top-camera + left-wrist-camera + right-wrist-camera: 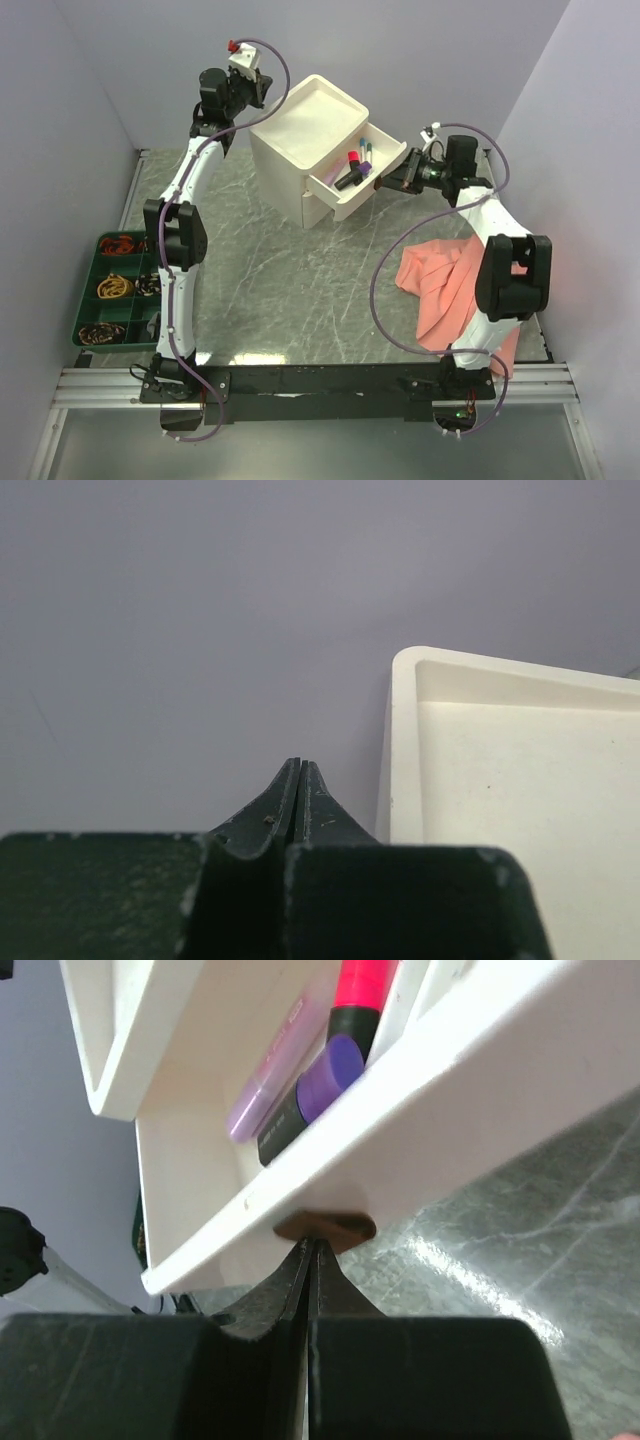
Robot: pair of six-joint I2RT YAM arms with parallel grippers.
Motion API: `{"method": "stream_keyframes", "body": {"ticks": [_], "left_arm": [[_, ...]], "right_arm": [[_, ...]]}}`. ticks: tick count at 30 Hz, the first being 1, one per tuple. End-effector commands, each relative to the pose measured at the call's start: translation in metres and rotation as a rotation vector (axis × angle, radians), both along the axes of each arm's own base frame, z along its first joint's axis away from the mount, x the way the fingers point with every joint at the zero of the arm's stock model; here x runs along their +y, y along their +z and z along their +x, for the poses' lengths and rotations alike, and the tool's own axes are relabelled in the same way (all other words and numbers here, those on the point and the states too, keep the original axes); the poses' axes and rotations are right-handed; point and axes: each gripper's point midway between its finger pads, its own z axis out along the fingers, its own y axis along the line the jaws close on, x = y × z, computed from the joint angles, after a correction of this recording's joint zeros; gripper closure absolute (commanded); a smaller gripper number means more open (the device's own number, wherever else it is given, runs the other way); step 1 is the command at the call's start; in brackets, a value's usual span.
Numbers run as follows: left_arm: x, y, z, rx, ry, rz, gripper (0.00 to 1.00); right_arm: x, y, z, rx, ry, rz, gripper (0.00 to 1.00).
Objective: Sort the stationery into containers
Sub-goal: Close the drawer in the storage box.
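The left gripper [300,767] was clenched empty beside the cream-white plastic drawer box [402,740], at its far left; the right gripper [308,1248] was clenched against a small brown pull tab [325,1227].

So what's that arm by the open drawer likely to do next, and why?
Probably nudge forward and push the drawer shut. The right gripper is closed, its tips right at the brown pull tab and seemingly not pinching it, and highlighters already lie inside the pulled-out drawer.
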Motion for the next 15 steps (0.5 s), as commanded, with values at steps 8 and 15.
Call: {"method": "stream_keyframes", "body": {"ticks": [8,15], "left_arm": [[-0.026,0.025,-0.03,-0.034,-0.189,0.027,0.96],[-0.032,0.014,-0.038,0.004,-0.237,0.032,0.97]], "right_arm": [[0.048,0.047,0.054,-0.149,0.095,0.0,0.97],[0.084,0.049,0.061,-0.165,0.158,0.015,0.96]]}}
